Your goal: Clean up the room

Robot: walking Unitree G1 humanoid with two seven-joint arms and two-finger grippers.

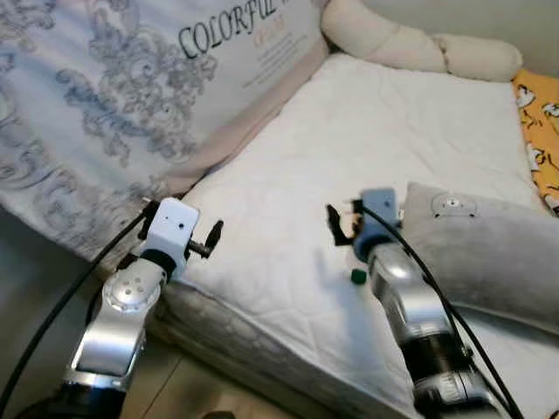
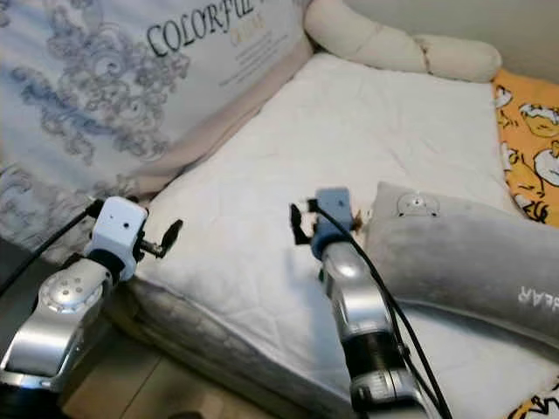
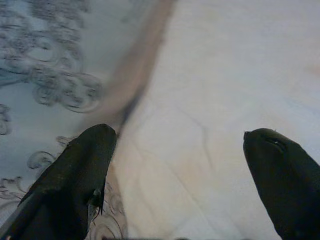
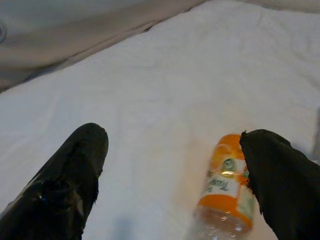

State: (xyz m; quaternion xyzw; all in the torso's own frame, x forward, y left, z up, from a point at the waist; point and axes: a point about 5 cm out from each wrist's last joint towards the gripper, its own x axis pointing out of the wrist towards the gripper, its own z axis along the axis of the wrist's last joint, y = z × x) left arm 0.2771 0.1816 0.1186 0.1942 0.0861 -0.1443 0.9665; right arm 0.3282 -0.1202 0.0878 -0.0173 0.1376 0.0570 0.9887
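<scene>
A plastic bottle (image 4: pixel 225 185) with an orange label lies on its side on the white mattress (image 1: pixel 349 148). Its green cap (image 1: pixel 357 276) peeks out beside my right wrist. My right gripper (image 1: pixel 347 220) hovers just above the bottle, open, with the bottle near one finger (image 4: pixel 280 185) and not between the two. My left gripper (image 1: pixel 210 240) is open over the bed's near left corner, at the seam between the mattress and the patterned duvet (image 1: pixel 113 96), holding nothing.
A grey pillow (image 1: pixel 489 253) lies right beside my right gripper. A long cream bolster (image 1: pixel 410 44) runs along the far edge of the bed. A yellow duck-print cloth (image 1: pixel 541 122) sits at the far right. The floor (image 1: pixel 35 288) shows at the lower left.
</scene>
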